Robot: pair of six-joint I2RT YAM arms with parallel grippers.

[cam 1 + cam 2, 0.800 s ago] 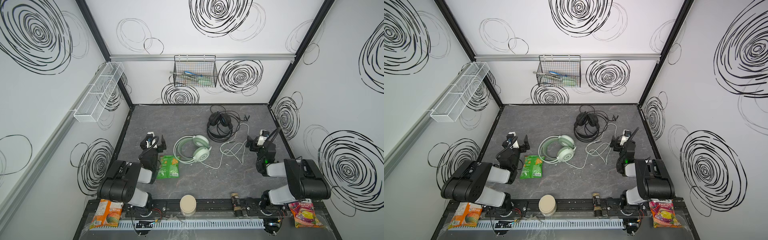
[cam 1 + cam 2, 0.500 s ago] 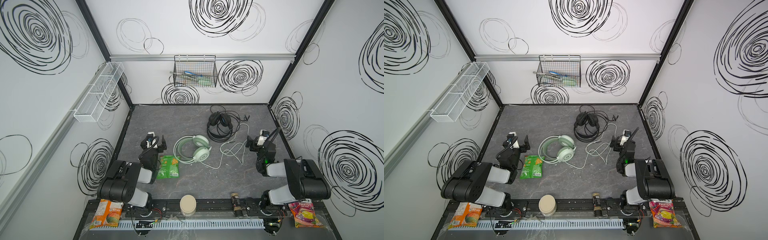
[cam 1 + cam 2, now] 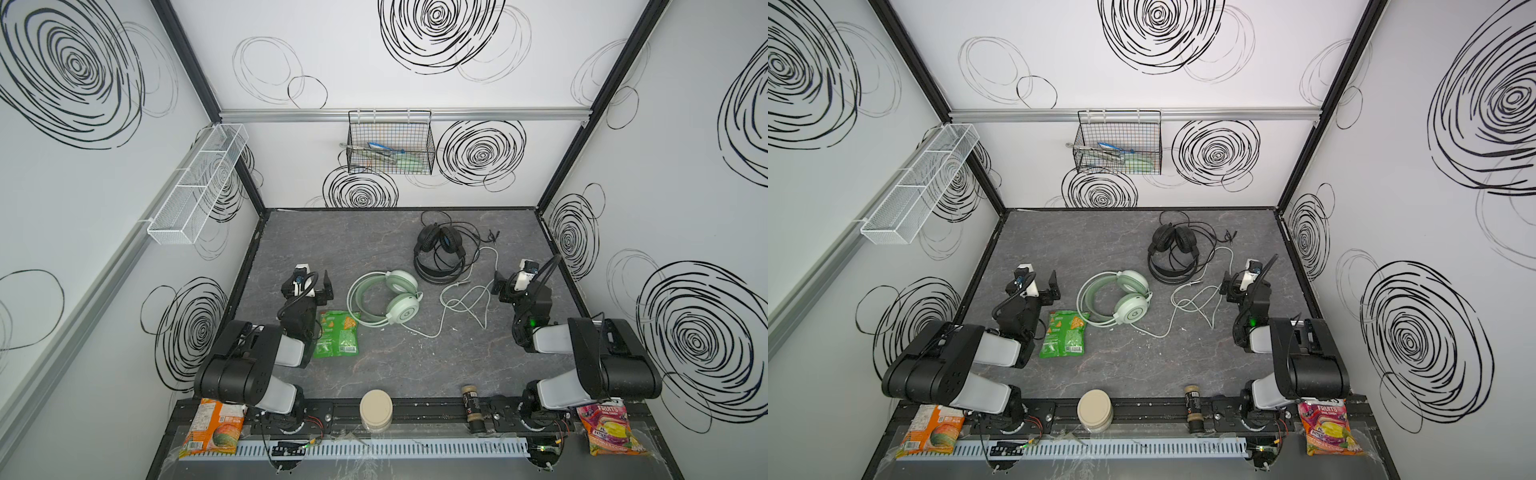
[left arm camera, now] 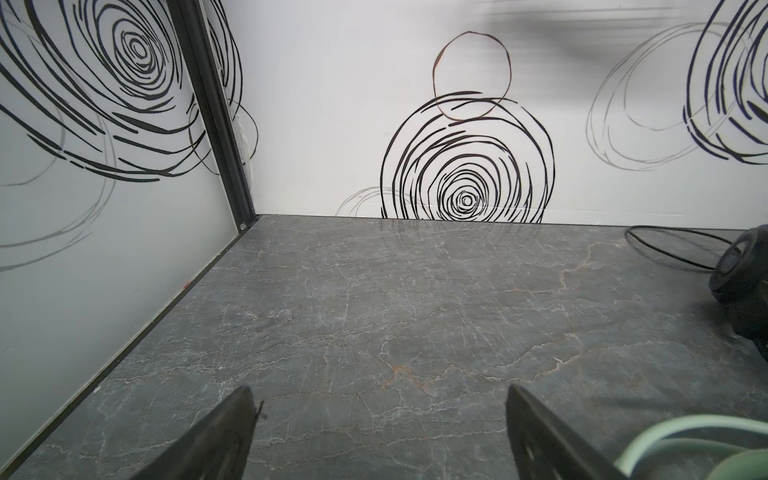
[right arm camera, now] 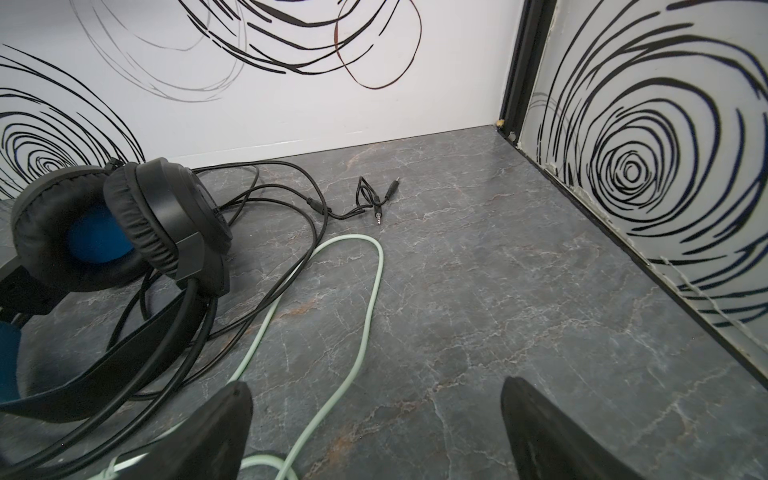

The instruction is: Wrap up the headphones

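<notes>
Mint-green headphones (image 3: 384,297) (image 3: 1115,301) lie flat mid-table, their pale cable (image 3: 461,299) (image 3: 1192,303) strewn in loose loops to the right. Behind them lie black headphones (image 3: 440,253) (image 3: 1173,253) with blue lining, their black cable (image 5: 291,195) loose towards the back wall. My left gripper (image 3: 309,284) (image 4: 378,415) stands open and empty over bare table, left of the green headband (image 4: 685,440). At the right, my right gripper (image 3: 513,282) (image 5: 376,415) is open and holds nothing. The pale cable (image 5: 361,332) runs on the table between its fingers, and the black headphones (image 5: 124,232) lie beside it.
A green snack bag (image 3: 336,332) lies beside the left arm. On the front rail are a round beige lid (image 3: 376,409), a small bottle (image 3: 471,399) and snack bags (image 3: 214,424) at both corners. A wire basket (image 3: 390,143) and a white mesh shelf (image 3: 199,183) hang on the walls.
</notes>
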